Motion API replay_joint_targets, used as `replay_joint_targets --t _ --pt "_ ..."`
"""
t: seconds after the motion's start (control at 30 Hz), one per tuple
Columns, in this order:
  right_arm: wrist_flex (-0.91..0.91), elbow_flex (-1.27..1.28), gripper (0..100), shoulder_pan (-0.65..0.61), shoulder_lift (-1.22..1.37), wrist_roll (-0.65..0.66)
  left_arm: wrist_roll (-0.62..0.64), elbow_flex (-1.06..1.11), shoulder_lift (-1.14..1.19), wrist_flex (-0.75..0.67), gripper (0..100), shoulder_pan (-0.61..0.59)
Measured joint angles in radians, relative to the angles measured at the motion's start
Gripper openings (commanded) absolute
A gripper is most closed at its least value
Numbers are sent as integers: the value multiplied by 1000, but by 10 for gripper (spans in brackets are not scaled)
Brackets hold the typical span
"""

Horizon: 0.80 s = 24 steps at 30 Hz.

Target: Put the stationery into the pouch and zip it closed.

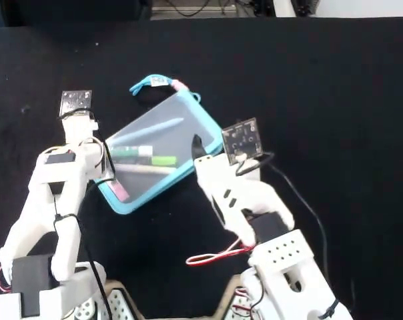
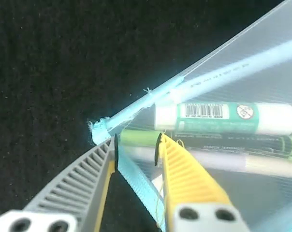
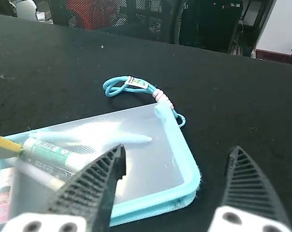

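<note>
Left wrist view, left tool [image 2: 137, 143] at pouch [image 2: 233, 67] corner, stationery [image 2: 223, 116] inside

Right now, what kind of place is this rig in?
Likely an office or lab workspace. The work surface is a black-covered table, mesh-backed office chairs stand just behind it, and loose cables lie on the floor past its far edge.
</note>
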Motion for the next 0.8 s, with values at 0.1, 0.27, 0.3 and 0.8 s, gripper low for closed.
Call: replay_joint_targets --t 0.1,0.27,0.3,0.8 --pt "0 0 325 0 0 0 3 -23 -11 71 149 -25" --pt "-5 0 325 0 0 0 3 -71 -31 258 152 -160" --pt "-5 0 325 0 0 0 5 -71 -31 270 152 -187" --pt "-5 0 325 0 0 0 2 -74 32 193 152 -218"
